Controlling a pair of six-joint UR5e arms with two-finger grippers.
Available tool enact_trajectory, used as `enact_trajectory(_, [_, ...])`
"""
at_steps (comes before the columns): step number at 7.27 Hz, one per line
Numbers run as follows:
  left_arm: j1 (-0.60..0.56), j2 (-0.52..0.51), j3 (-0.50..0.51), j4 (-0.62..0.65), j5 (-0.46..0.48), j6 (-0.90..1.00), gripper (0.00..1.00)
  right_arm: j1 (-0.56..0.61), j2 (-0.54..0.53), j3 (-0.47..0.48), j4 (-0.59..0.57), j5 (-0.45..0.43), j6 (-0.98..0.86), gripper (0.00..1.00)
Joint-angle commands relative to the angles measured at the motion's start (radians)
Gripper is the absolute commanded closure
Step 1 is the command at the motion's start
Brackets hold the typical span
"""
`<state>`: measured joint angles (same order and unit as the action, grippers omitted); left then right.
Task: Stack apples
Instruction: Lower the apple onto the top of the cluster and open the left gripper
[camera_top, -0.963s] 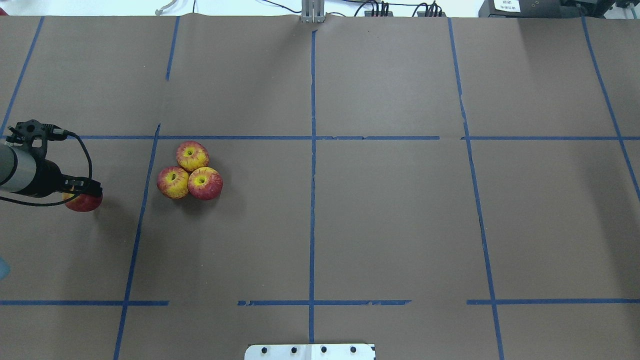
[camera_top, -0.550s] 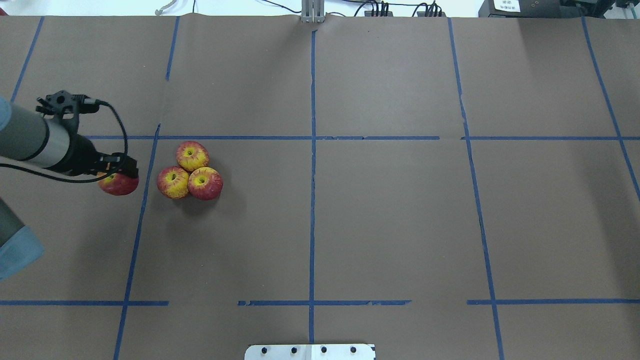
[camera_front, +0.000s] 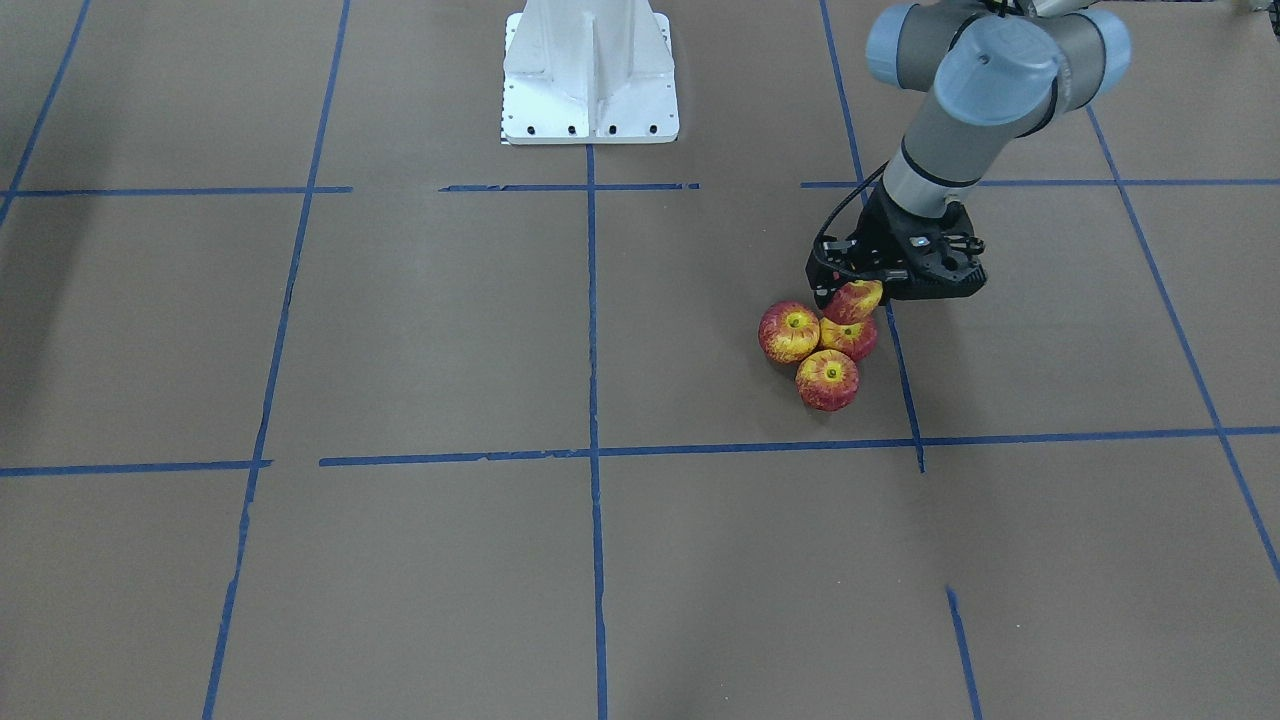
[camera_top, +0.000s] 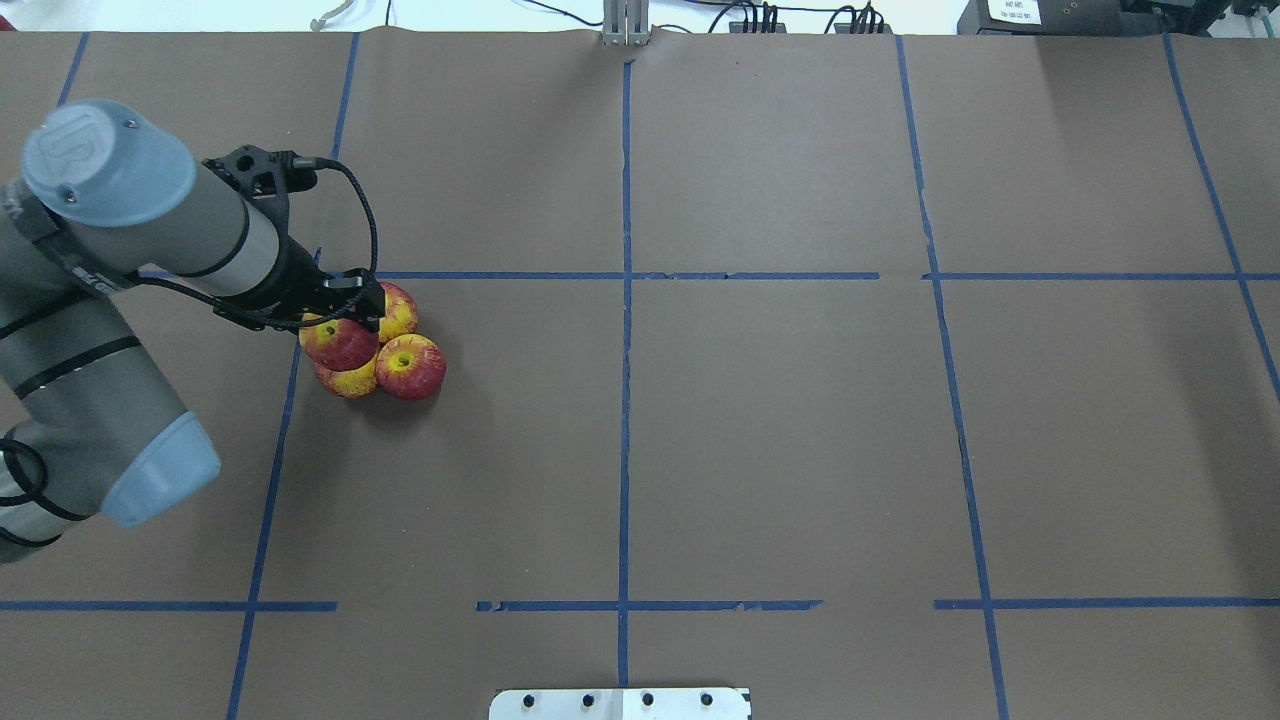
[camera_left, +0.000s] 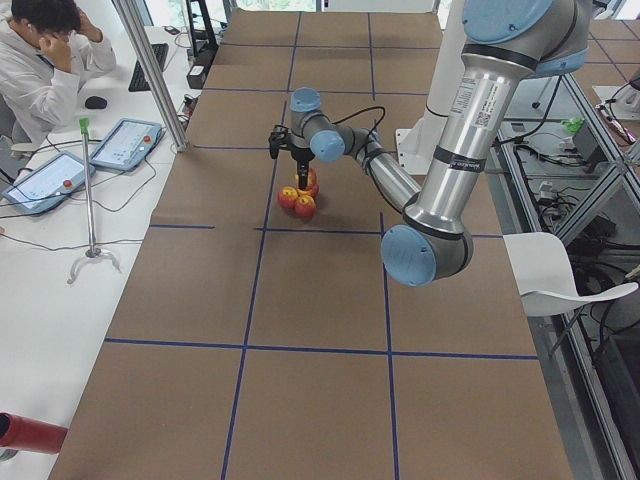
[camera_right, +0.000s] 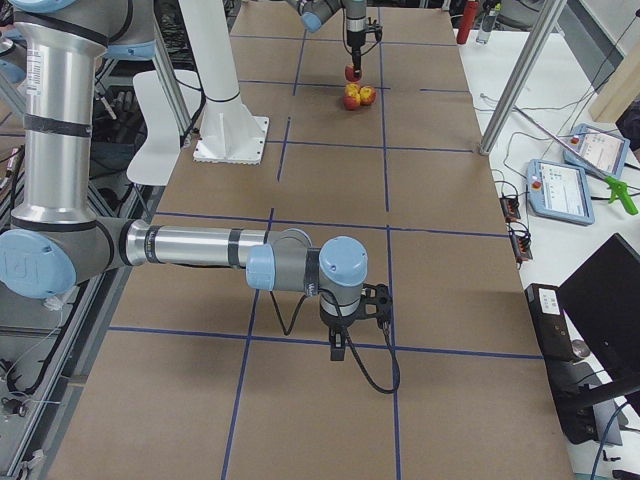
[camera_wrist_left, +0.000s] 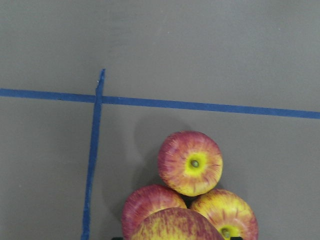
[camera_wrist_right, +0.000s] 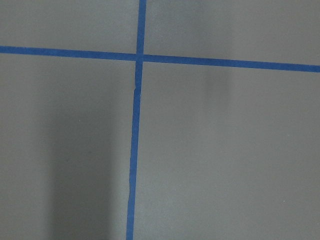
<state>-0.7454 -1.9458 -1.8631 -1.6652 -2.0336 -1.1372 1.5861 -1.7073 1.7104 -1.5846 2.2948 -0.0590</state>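
My left gripper (camera_top: 343, 318) is shut on one red-and-yellow apple (camera_top: 339, 344) and holds it just above a cluster of three more apples on the brown paper. Of the cluster, the near-right apple (camera_top: 411, 367) is in full view, and the other two (camera_top: 400, 312) (camera_top: 350, 382) are partly hidden under the held one. In the front view the held apple (camera_front: 853, 300) hangs over the three (camera_front: 788, 332) (camera_front: 850, 339) (camera_front: 827, 380). The left wrist view shows the three apples (camera_wrist_left: 190, 163) below and the held apple (camera_wrist_left: 172, 226) at the bottom edge. My right gripper (camera_right: 338, 350) shows only in the right side view; it is empty, but I cannot tell whether it is open or shut.
Blue tape lines (camera_top: 625, 275) divide the brown paper into squares. The robot's white base plate (camera_front: 590, 75) stands at the near table edge. Operators' tablets (camera_right: 562, 190) lie on a side table beyond the far edge.
My left arm has carried the held apple rightwards from the left table edge, across the blue line, until it hangs over the cluster. The three apples have not moved.
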Motion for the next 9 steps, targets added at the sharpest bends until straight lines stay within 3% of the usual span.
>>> enact_trajectory(1, [0.026, -0.042, 0.044, 0.002, 0.021, -0.032, 1.00, 0.000, 0.000, 0.000, 0.000, 0.000, 0.001, 0.00])
enact_trajectory(9, [0.017, -0.039, 0.094, -0.025, 0.064, -0.013, 1.00, 0.000, 0.000, 0.000, 0.000, 0.000, 0.001, 0.00])
